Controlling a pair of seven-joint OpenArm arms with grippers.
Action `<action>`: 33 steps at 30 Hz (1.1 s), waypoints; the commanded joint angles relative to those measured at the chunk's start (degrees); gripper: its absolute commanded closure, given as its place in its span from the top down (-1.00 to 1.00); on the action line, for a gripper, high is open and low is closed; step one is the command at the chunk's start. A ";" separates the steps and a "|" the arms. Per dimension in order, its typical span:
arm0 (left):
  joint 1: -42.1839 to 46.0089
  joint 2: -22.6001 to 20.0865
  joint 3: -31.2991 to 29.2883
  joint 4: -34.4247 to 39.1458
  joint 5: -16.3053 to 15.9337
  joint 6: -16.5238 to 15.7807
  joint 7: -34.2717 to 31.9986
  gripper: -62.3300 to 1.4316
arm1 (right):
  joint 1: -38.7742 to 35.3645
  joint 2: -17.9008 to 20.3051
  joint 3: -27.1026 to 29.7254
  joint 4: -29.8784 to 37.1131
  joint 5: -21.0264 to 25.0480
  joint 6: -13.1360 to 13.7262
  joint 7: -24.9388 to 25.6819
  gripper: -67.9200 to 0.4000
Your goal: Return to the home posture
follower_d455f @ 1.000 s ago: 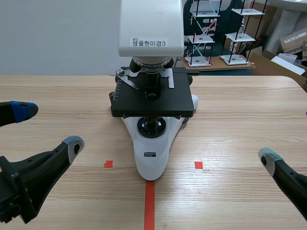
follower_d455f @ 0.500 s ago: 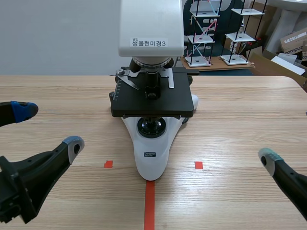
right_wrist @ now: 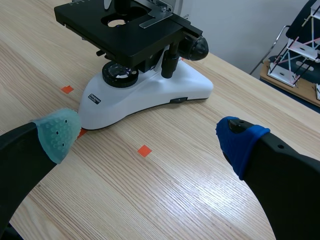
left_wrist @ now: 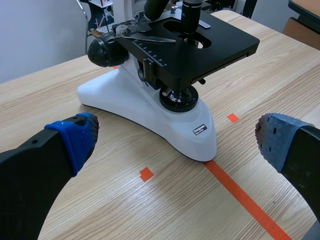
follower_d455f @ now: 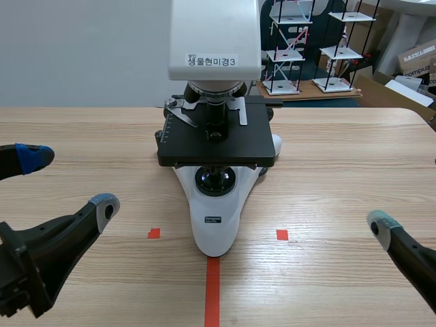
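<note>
**Both arms parked low and wide, microscope left alone**

Your left gripper (follower_d455f: 68, 180) sat low on its own side of the table (follower_d455f: 340, 157). Its fingers were spread wide with nothing between them, the blue pad (follower_d455f: 30, 157) farther out and the grey-green pad (follower_d455f: 105, 203) nearer the middle. Your right gripper (right_wrist: 148, 136) mirrored it on the other side, also gaping and empty. In the scene view only one of its pale-tipped fingers (follower_d455f: 379, 222) showed at the edge.

What changed over the last second? Nothing I could see. Both arms held the same spot through all three scene frames, with the pads in the same places against the wood grain. I'd call that a retreat finished or all but finished: arms drawn back, evenly matched, hands free. If home lies lower or farther back, there was no sign you were heading for it.

The microscope (follower_d455f: 216, 136) stood upright in the middle of the table, between the two grippers and ahead of both. The nose of its white base (follower_d455f: 215, 225) rested at the far end of the orange-red tape line (follower_d455f: 212, 293). Each wrist view framed it through the spread fingers, apart from every pad, with no contact anywhere. The small tape squares (follower_d455f: 154, 233) lay on either side of the base, between it and your grippers. Beyond the table's far edge stood the wire racks (follower_d455f: 285, 48).
</note>
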 commanded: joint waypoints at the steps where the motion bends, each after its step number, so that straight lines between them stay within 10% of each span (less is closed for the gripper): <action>1: -0.17 0.13 0.04 0.76 -0.52 -0.04 -1.01 1.00 | 0.63 0.26 0.42 0.37 0.83 -0.22 0.81 0.75; 33: -0.17 0.15 0.04 0.76 -0.52 -0.04 -1.03 1.00 | 0.66 0.26 0.42 0.37 1.51 -0.22 0.83 0.75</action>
